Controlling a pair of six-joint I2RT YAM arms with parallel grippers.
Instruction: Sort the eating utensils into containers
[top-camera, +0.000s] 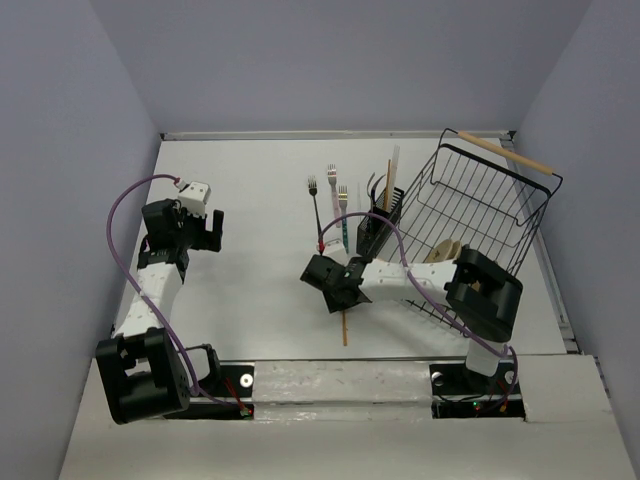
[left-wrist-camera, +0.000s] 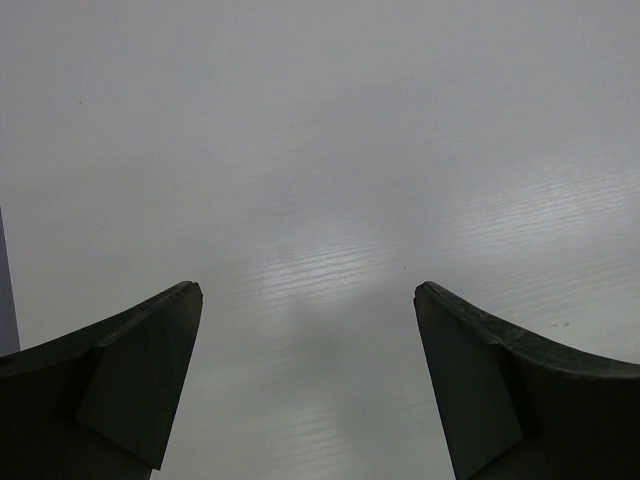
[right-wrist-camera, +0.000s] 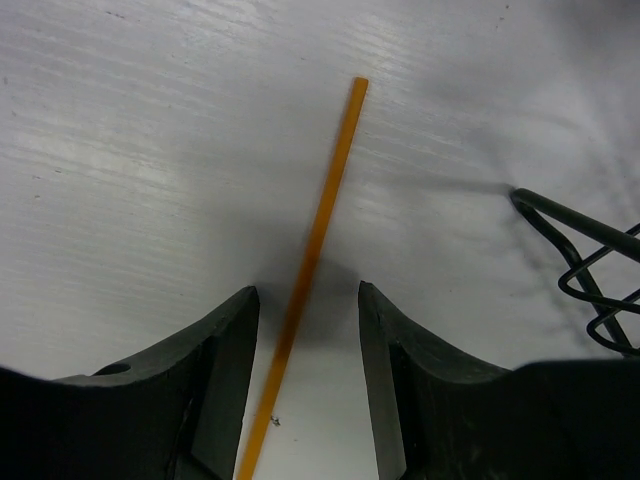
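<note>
Within the parted right tool (right-wrist-camera: 308, 300), brown chopstick (right-wrist-camera: 316, 235)

- The brown chopstick (right-wrist-camera: 310, 250), left of the wire rack (right-wrist-camera: 575, 245), is cut off by the bottom edge between the right end effector's (right-wrist-camera: 308, 292) fingers.
- The cutlery holder (top-camera: 375, 232), beside the wire rack, has compartments too small to tell apart.

The chopstick (right-wrist-camera: 315, 235) is smooth, matt orange-brown wood. The counter (right-wrist-camera: 120, 150) is white, finely ribbed and faintly glossy. The rack (top-camera: 480, 200) is black metal wire with a wooden handle (top-camera: 505, 152). The right end effector (right-wrist-camera: 308, 297) has matt dark plastic fingers (right-wrist-camera: 215, 370).
</note>
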